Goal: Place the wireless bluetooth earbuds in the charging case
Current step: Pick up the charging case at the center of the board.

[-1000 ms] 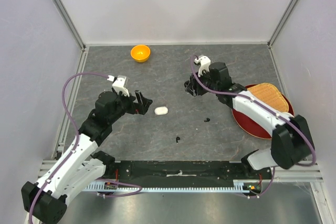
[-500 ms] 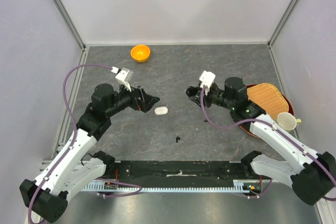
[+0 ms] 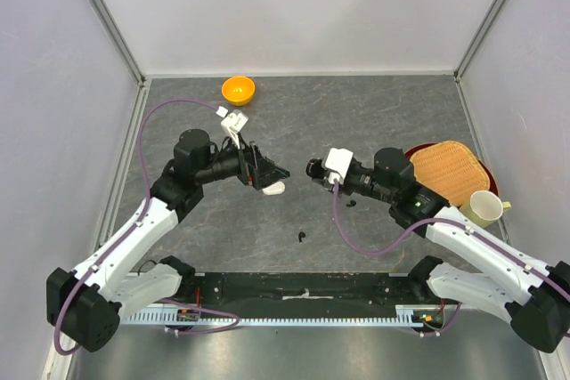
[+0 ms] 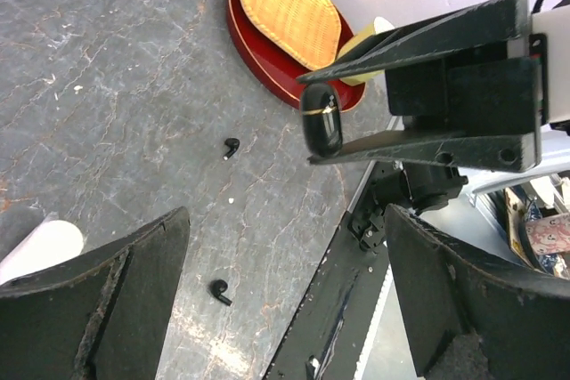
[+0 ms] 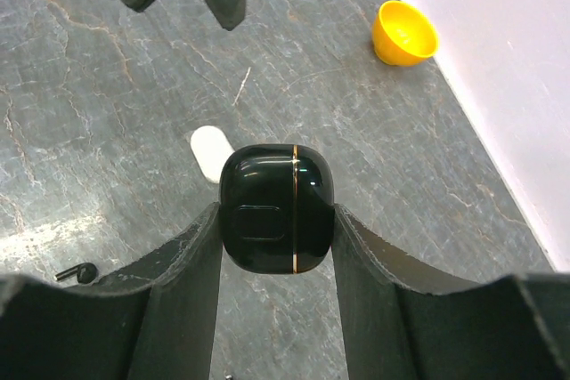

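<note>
— Where was the charging case?

— Pinched between the two fingers of the right gripper (image 5: 276, 220), in the middle of the right wrist view. The charging case (image 5: 274, 193) was held off the table with its lid shut, a thin gold seam running down its face.

— And the left gripper?

— The left gripper (image 4: 285, 220) was spread wide with nothing in it. Its fingers sat at the lower corners of its own view and pointed towards the case. In the top view the two grippers faced each other at centre frame, near but apart.

— The earbuds?

— Both were on the table. One black earbud (image 3: 303, 237) lay below centre in the top view, and the other black earbud (image 3: 351, 203) lay just below the right gripper there.

— Anything else?

— A white oval piece (image 3: 274, 189) lay just below the left gripper's tips; I could not tell what it was. An orange bowl (image 3: 238, 90) sat at the table's upper left. At the right was a red plate (image 4: 267, 64) with a woven basket (image 3: 450, 166) on it and a cup (image 3: 485, 208) at its edge.
</note>
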Tool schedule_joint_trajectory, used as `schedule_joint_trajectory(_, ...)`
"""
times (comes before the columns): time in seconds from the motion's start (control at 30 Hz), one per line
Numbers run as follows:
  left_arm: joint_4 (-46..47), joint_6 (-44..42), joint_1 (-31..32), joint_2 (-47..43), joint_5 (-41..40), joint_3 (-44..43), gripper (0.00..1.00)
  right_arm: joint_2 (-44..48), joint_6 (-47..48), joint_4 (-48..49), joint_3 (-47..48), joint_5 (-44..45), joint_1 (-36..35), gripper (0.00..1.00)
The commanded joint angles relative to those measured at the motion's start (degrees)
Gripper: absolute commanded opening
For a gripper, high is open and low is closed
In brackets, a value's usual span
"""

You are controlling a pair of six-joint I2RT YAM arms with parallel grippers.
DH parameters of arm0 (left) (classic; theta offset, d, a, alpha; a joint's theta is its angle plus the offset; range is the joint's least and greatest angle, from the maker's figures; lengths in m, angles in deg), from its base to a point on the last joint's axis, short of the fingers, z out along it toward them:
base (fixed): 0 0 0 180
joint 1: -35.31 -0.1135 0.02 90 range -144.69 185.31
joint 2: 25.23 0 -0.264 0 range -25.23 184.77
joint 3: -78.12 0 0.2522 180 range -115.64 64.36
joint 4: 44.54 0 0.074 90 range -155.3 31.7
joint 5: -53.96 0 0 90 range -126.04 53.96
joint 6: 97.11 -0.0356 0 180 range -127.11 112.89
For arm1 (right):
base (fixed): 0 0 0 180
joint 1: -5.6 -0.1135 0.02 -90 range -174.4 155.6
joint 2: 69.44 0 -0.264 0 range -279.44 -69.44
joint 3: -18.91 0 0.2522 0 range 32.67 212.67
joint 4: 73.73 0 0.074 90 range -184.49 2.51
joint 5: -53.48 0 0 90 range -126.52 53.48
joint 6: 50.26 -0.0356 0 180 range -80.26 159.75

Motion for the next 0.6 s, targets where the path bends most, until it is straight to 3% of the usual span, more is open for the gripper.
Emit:
schedule_joint_trajectory(0.0, 5.2, 3.4, 0.9, 1.0, 2.6, -1.6, 0.95, -1.9, 1.3, 3.1, 2.0, 0.8, -2.5, 0.00)
schedule_joint_trajectory(0.57, 8.9, 7.6, 4.1, 6.8, 0.2, 0.8, 0.87, -5.7, 0.1, 8.6, 2.5, 5.7, -9.6, 0.00)
